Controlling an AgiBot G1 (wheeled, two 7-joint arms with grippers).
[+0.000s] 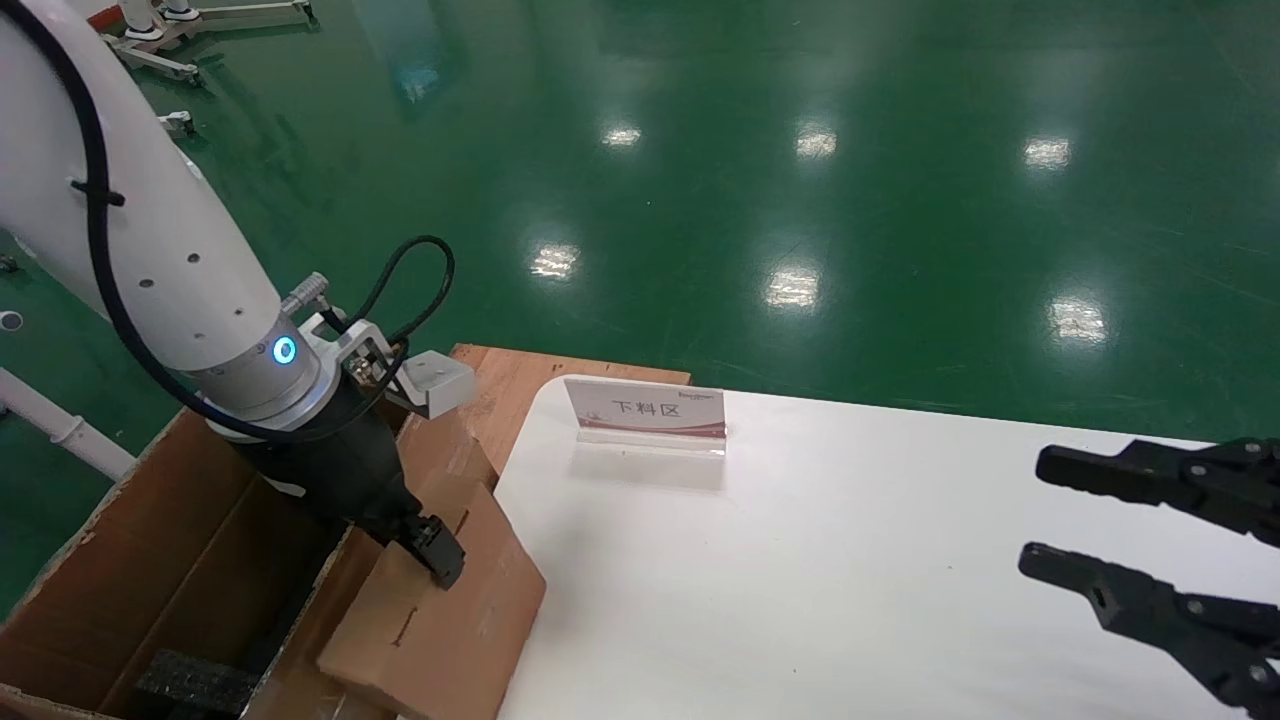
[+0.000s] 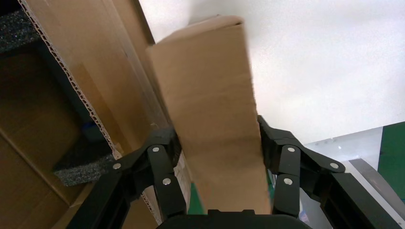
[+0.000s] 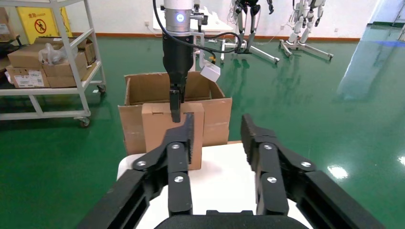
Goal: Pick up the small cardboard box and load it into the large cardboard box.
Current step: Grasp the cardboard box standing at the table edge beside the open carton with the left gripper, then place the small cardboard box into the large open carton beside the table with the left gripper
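The large cardboard box (image 1: 150,560) stands open beside the white table (image 1: 850,560), at the robot's left, with a black foam block (image 1: 195,682) lying inside it near its bottom. Behind the carton, a reddish wooden board (image 1: 520,385) shows next to the table corner.

The small cardboard box (image 1: 440,600) is not in the carton yet. It hangs at the carton's table-side wall, over the gap between this wall and the table edge, tilted, with its long axis running from the claw down toward the table side. The left gripper (image 1: 430,545) holds it at its upper end: the fingers are closed on the two flat faces, which the left wrist view shows clearly, one finger (image 2: 160,164) on each side. So the small box lies below the claw, and the carton opening lies away from the table from it. In my judgement the coming move must carry the box that way, over the wall, before lowering.

The right gripper (image 1: 1110,535) waits above the table, well apart from the carton, with its fingers spread and nothing between them.

The right wrist view shows the whole front of the carton (image 3: 215,114) and the small box (image 3: 165,129) standing upright before it. The left wrist view alone shows the corrugated wall edge just beside the small box (image 2: 215,114).
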